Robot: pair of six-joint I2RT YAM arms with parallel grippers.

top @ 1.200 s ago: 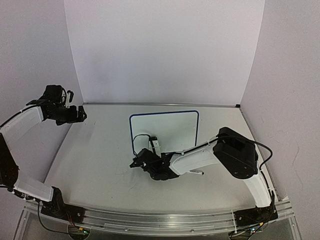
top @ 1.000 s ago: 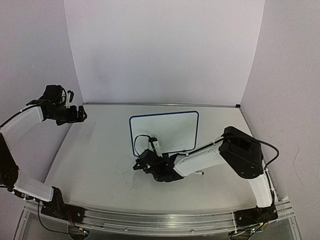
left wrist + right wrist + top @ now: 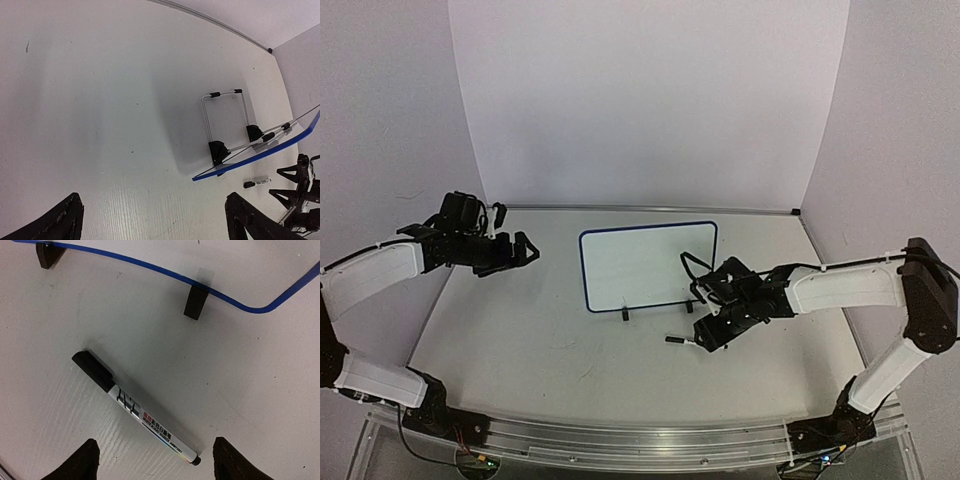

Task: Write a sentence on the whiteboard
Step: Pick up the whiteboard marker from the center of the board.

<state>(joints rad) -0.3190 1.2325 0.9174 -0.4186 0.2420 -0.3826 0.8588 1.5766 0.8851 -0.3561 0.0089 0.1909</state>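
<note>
1. The right end effector (image 3: 708,332) is released. Its fingers stand wide apart with nothing between them, and it hovers low over the worktop (image 3: 520,340).
2. The marker (image 3: 137,410) lies flat on the worktop directly under that end effector, between the two fingers and slanted across the gap. Its black cap (image 3: 92,371) is on and points away to the left.
3. The whiteboard (image 3: 650,262) stands just ahead of the right end effector, tilted back on two black clip feet (image 3: 195,301). Its blue lower rim is close beyond the marker.
4. The left end effector (image 3: 523,250) is also released and empty. The board is well off to its right, and its camera shows the board's back with the wire stand (image 3: 226,92).
5. Handling, as a judgement:
   - The marker looks light and stiff, with a smooth round barrel likely to roll or slip.
   - A pinch across mid-barrel, over the label, seems the safest hold.
   - The cap must come off before any writing.
   - The board looks light and only propped up, so pen pressure could push it back or tip it. Bracing its rim would help.
6. The barrel label has a red patch, some Chinese characters and a line of small black print towards the tail, all too small to read.
7. No words can be made out on the board's face from overhead, so I cannot tell whether the sentence is there.
</note>
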